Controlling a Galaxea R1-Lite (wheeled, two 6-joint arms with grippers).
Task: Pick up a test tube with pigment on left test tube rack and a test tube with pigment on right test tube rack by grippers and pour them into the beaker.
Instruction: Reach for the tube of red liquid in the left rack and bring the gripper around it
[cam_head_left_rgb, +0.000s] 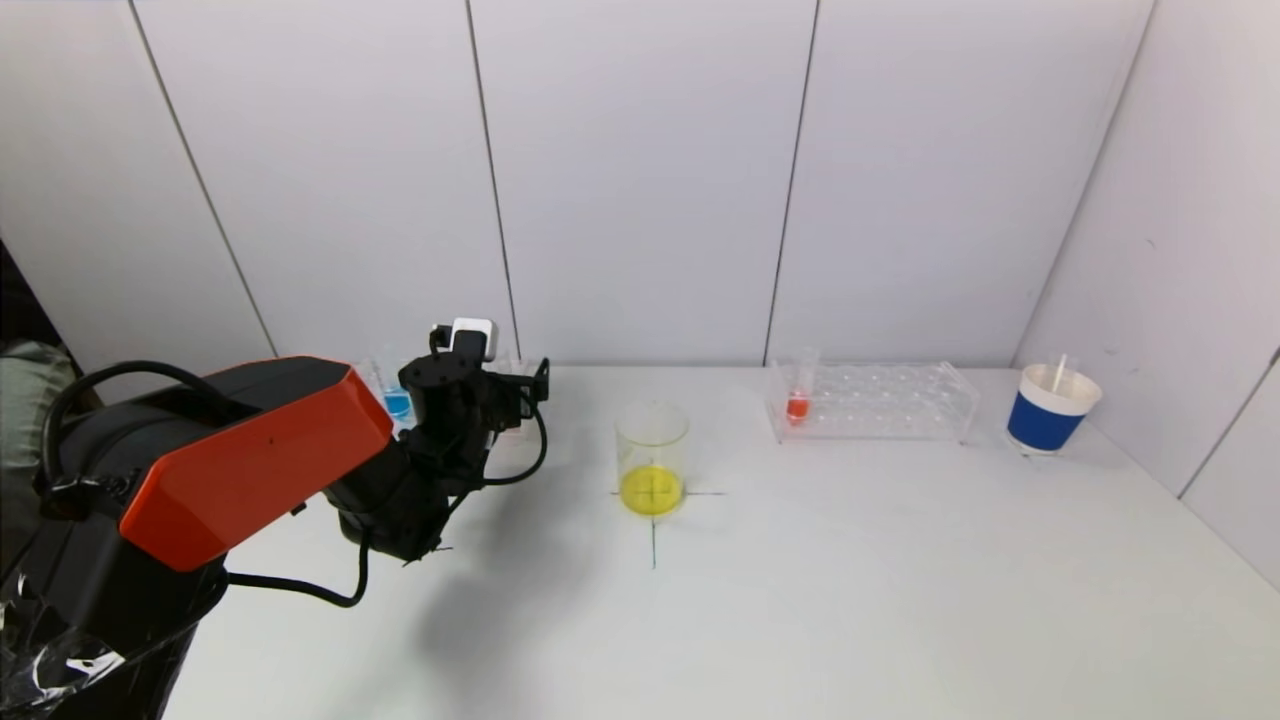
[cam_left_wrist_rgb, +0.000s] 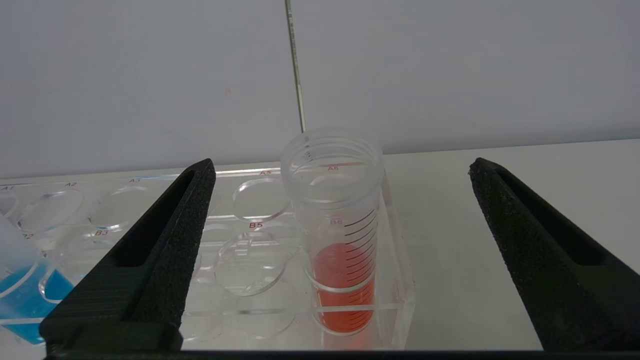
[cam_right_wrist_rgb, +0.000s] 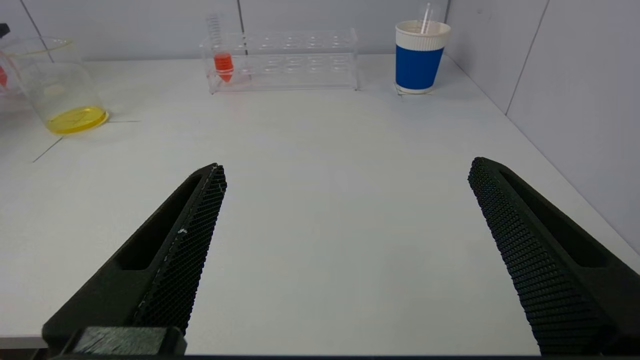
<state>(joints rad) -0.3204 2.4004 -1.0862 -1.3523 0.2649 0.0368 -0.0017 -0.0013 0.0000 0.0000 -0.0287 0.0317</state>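
Head view: the left arm reaches forward over the table (cam_head_left_rgb: 800, 600), its left gripper (cam_head_left_rgb: 500, 395) at the left test tube rack (cam_head_left_rgb: 385, 385), which it largely hides; a blue-filled tube (cam_head_left_rgb: 397, 402) shows beside it. The beaker (cam_head_left_rgb: 652, 458), holding yellow liquid, stands at mid-table on a marked cross. The right test tube rack (cam_head_left_rgb: 880, 402) stands further right and carries a red-filled tube (cam_head_left_rgb: 798, 400) at its near-left end; a blue paper cup (cam_head_left_rgb: 1050, 410) stands beyond it.

Left wrist view: the left gripper (cam_left_wrist_rgb: 340, 240) is spread wide, holding nothing. An upright tube of red pigment (cam_left_wrist_rgb: 340, 250) stands in the rack's end hole, between the fingers (cam_left_wrist_rgb: 165, 240) and touching neither.

Right wrist view: the right gripper (cam_right_wrist_rgb: 345, 250) is held well above bare table near the front edge, spread wide and empty, well apart from the right rack (cam_right_wrist_rgb: 300, 60) and its red tube (cam_right_wrist_rgb: 223, 62).
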